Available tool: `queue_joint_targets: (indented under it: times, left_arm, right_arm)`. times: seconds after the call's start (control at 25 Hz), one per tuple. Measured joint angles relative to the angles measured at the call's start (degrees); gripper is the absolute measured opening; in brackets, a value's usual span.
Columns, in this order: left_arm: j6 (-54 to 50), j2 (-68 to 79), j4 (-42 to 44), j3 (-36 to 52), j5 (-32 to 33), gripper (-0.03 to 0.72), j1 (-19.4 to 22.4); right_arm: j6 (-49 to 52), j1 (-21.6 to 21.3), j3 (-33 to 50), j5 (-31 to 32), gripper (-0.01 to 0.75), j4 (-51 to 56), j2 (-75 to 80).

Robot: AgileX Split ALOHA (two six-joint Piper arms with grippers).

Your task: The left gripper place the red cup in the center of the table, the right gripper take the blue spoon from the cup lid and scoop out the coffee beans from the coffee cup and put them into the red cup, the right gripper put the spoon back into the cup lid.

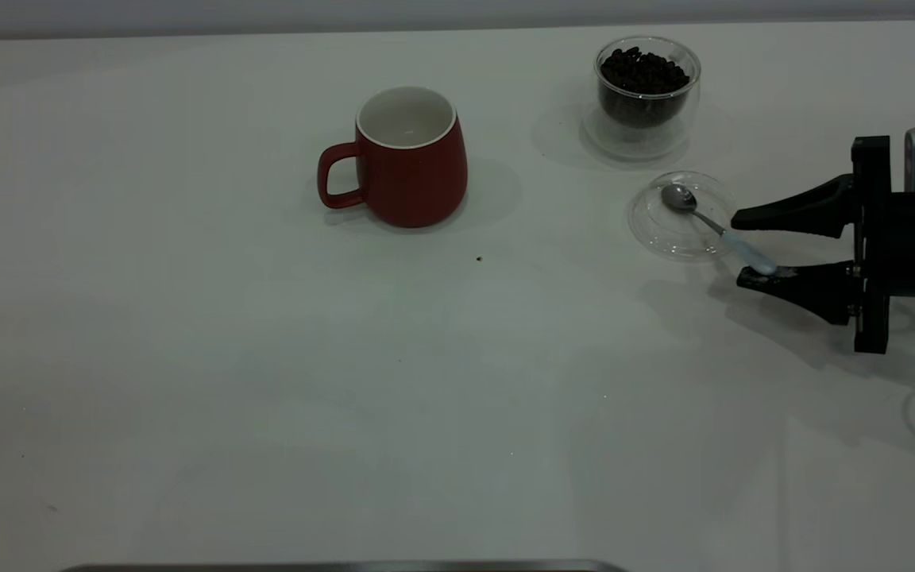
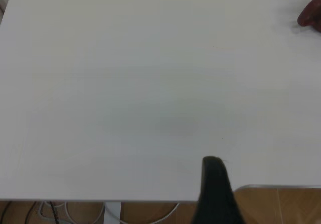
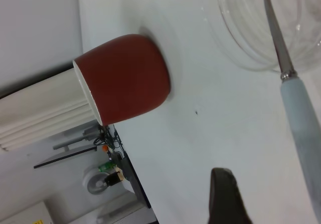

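The blue spoon (image 1: 718,229) lies with its bowl in the cup lid (image 1: 681,214) and its pale handle out over the rim, between the spread jaws of my right tool (image 1: 746,249), the nearer jaw touching the handle's end; so I judge the spoon pickup is in hand, the red cup (image 1: 406,158) already mid-bench; next I must close squarely on the handle without dragging the lid; the coffee cup (image 1: 646,94) of coffee beans (image 1: 643,73) stands just behind; the bench (image 1: 267,381) is plain white; my left tool (image 2: 216,194) hangs at the bench edge, its jaws open and empty.
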Motion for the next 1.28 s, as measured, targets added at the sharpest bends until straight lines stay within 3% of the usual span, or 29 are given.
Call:
queue_joint_targets:
  times: [0.4,0.6,0.8,1.04,1.28]
  left_arm:
    - [0.0,0.0,0.0,0.0,0.0,0.587,0.0]
    - [0.0,0.0,0.0,0.0,0.0,0.587,0.0]
    - [0.0,0.0,0.0,0.0,0.0,0.587,0.0]
    - [0.1,0.0,0.0,0.0,0.0,0.587,0.0]
    - [0.2,0.0,0.0,0.0,0.0,0.587,0.0]
  right_arm:
    - [2.5,-2.4,8.0,-13.7,0.494,-4.3,-12.7]
    - [3.9,-4.0,15.2,-21.7,0.494,-9.6,-29.4]
    - [11.7,-4.0,20.5,-26.5,0.494,-21.3,-50.5]
    - [32.1,-4.0,21.6,-25.8,0.494,-44.3,-75.5]
    - [50.4,-4.0,21.9,-18.0,0.494,-64.8,-96.1]
